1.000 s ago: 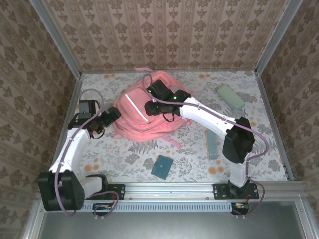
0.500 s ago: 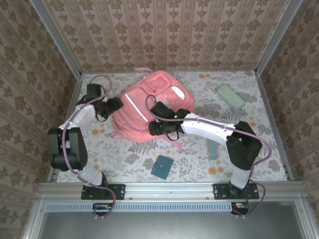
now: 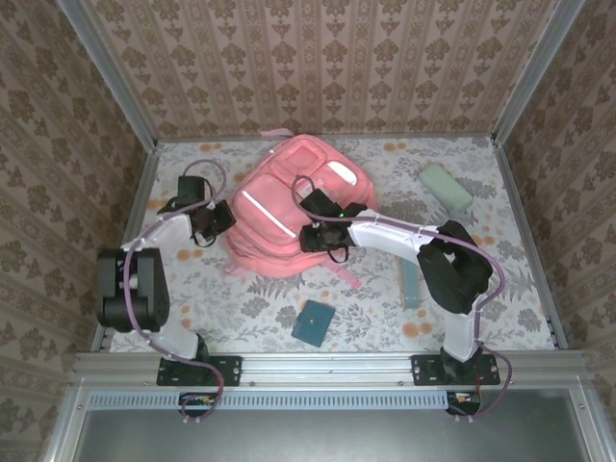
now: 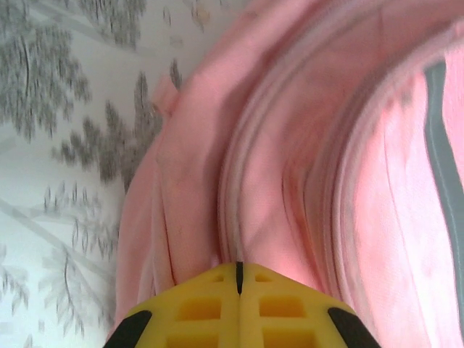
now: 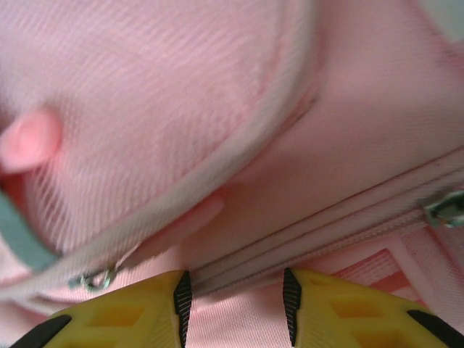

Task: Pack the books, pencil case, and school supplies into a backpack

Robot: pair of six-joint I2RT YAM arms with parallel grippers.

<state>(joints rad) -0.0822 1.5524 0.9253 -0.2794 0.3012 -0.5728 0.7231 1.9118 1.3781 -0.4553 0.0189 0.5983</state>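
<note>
The pink backpack [image 3: 279, 207] lies flat in the middle of the flowered table [image 3: 510, 289], its top toward the far wall, and both arms are at it. The left claw [image 3: 214, 219] sits at the backpack's left edge. Its yellow fingers [image 4: 196, 312] are pressed flat together, tips touching a fold of the side panel. Whether any cloth is nipped between them I cannot tell. The right claw [image 3: 316, 238] is on the backpack's near right flank, partly spread, with nothing pinched between its pads.

The bag looks soft and floppy, thin cloth that will bunch and slide rather than lift as one piece. I'd take it by the stiffer zip edge or piping, one side each, to pull the mouth open. To the right of the backpack are the mint pencil case [image 3: 445, 186] and the slim teal box [image 3: 410, 281]; in front of it lies the dark-teal pad [image 3: 313, 322]. All look light, the pouch squashy and the box rigid.
</note>
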